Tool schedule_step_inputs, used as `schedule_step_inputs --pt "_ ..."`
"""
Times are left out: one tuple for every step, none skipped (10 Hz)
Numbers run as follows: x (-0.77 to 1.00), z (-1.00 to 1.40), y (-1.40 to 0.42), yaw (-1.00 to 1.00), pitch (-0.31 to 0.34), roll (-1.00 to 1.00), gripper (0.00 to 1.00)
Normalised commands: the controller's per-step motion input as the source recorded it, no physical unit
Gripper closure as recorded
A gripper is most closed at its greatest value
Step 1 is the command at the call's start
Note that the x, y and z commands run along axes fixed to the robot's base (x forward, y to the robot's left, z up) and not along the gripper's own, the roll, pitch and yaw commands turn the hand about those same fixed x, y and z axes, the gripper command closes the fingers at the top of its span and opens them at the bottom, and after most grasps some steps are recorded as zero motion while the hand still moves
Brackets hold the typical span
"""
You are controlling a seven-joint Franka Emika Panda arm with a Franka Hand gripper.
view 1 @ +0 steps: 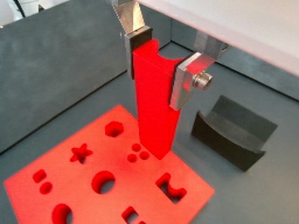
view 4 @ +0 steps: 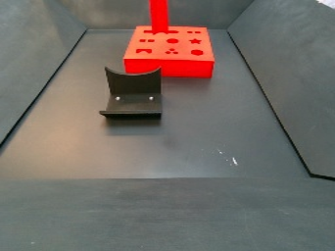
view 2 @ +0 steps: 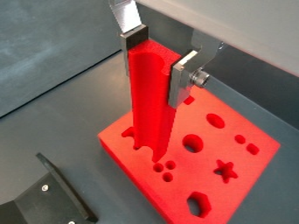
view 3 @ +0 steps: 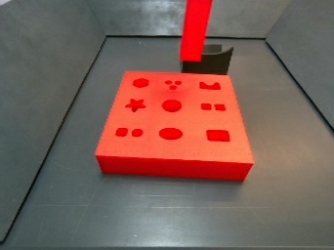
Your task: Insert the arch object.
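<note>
Two silver finger plates of the gripper (view 1: 163, 59) were clamped on the arch object (view 1: 155, 105), one on each side of its upper part, as both wrist views showed; the gripper (view 2: 160, 58) was grasping the bar, not released. The dark pad of one finger (view 1: 138, 35) pressed one narrow face, and the other finger (view 2: 184, 79) lay flat against the opposite one.

The arch object (view 2: 151, 105) was a straight bright red bar, and its long axis stood upright, its lower end pointing down at the holed board (view 1: 70, 179). In the wrist views that lower end was over the board's top face near one edge; whether it touched the board could not be told. In a side view the bar (view 3: 196, 29) rose out of the frame above the board's far edge, just beside the fixture (view 3: 212, 59). In the other side view it (view 4: 159, 14) stood over the far part of the board (view 4: 170, 51).

The board (view 3: 174, 117) was a thick red slab with shaped holes: a star, circles, squares and a notched outline. It lay flat on the dark grey floor (view 4: 170, 167), which had raised grey walls around it. The fixture (view 4: 131, 95) stood on the floor nearer the middle, apart from the board.
</note>
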Motion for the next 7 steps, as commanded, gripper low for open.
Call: schedule_step_inputs --pt "0.94 -0.29 0.00 0.01 0.001 0.00 1.00" --pt "0.79 -0.33 0.00 0.00 0.000 0.00 1.00" --pt "0.59 -0.28 0.00 -0.13 -0.084 -0.16 1.00" --pt "0.53 0.00 0.00 -0.19 -0.110 -0.26 1.00" --pt "0.05 0.13 0.02 -0.22 -0.267 -0.39 1.00" --pt "0.12 0.21 0.00 -0.13 -0.140 -0.22 1.00" --pt "0.03 0.00 0.00 0.00 -0.027 -0.06 1.00"
